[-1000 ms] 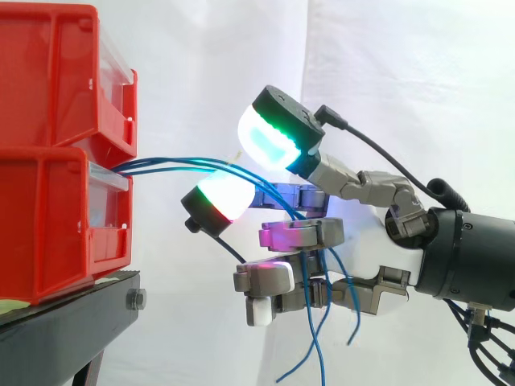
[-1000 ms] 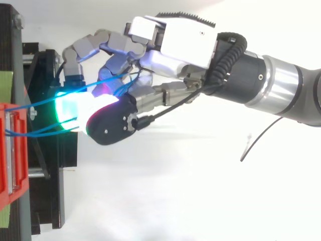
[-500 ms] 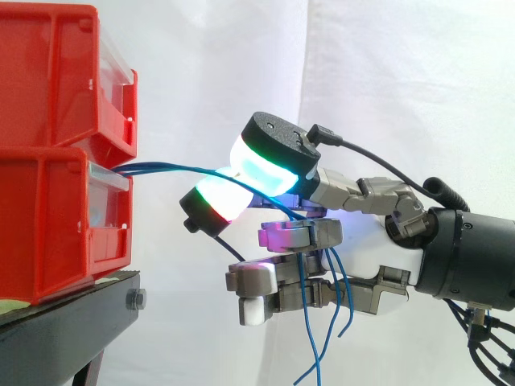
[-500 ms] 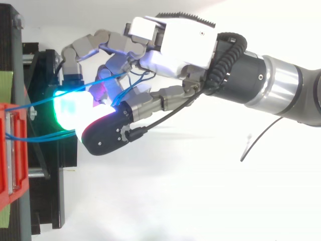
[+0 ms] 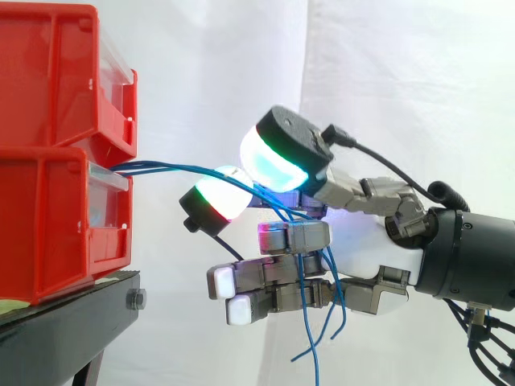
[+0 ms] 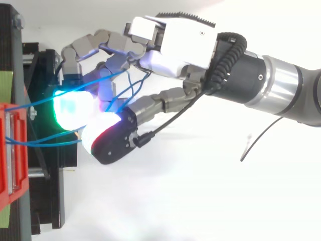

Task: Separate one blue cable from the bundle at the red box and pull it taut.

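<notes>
Red bins point(image 5: 48, 201) on a black stand point(image 5: 64, 315), white curtain point(image 5: 402, 80) behind, robot hand point(image 5: 364, 241) loose around blue cables point(image 5: 173, 167)

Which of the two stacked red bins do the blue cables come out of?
The lower red bin: the blue cables leave at its top front edge, just beneath the upper red bin, which has none.

Shot close and level from the side, red bins point(image 5: 56, 161) left, hand point(image 5: 366, 249) right; shot again from close overhead, looking down on both
</notes>
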`<state>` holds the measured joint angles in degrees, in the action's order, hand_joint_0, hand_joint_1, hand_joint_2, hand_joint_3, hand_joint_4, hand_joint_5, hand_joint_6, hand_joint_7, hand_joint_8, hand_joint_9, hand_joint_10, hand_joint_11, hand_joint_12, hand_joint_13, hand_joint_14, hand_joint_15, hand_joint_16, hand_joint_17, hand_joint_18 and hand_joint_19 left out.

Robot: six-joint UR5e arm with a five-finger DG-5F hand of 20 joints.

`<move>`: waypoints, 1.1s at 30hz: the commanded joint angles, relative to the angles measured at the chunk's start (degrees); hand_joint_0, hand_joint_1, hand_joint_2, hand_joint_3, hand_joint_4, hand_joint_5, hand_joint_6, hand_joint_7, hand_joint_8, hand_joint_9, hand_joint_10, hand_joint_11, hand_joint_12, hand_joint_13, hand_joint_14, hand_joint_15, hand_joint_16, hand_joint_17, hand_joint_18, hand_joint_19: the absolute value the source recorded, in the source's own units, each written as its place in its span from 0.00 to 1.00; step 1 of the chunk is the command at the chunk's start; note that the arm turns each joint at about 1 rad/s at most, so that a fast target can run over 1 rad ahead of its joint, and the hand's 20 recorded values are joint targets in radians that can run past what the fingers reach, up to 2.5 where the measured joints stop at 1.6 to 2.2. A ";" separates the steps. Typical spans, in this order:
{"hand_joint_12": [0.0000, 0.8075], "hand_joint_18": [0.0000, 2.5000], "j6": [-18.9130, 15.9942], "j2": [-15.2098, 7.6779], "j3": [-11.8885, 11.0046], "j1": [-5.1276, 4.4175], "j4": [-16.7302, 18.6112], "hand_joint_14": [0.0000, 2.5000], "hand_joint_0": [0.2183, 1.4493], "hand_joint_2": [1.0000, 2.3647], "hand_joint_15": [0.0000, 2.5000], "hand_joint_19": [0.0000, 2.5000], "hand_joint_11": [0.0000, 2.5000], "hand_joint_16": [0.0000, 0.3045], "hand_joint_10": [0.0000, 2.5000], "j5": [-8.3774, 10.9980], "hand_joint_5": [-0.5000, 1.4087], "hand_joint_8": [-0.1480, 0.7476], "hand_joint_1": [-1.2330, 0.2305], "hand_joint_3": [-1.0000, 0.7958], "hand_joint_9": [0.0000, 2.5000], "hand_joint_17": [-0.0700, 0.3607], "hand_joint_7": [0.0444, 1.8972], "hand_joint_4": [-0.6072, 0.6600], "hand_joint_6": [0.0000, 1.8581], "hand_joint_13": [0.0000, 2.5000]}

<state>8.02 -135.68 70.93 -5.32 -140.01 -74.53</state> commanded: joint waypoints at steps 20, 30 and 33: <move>0.45 0.19 -0.11 -0.02 -0.09 -0.04 0.00 0.01 0.42 0.00 0.25 0.24 0.81 0.17 0.00 0.00 0.16 0.35 0.17 0.28 0.37 0.43 0.57 0.40 0.45 0.19; 0.50 0.14 -0.11 -0.02 -0.18 0.05 0.00 0.01 0.18 0.00 0.25 0.23 0.77 0.20 0.01 0.00 0.18 0.42 0.39 0.28 0.40 0.48 0.52 0.41 0.40 0.18; 0.47 0.16 -0.11 -0.02 -0.09 0.05 0.00 0.01 0.24 0.00 0.27 0.26 0.80 0.18 0.00 0.00 0.20 0.38 0.57 0.28 0.45 0.45 0.62 0.40 0.36 0.21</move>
<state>7.89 -135.65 70.80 -5.31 -140.01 -74.53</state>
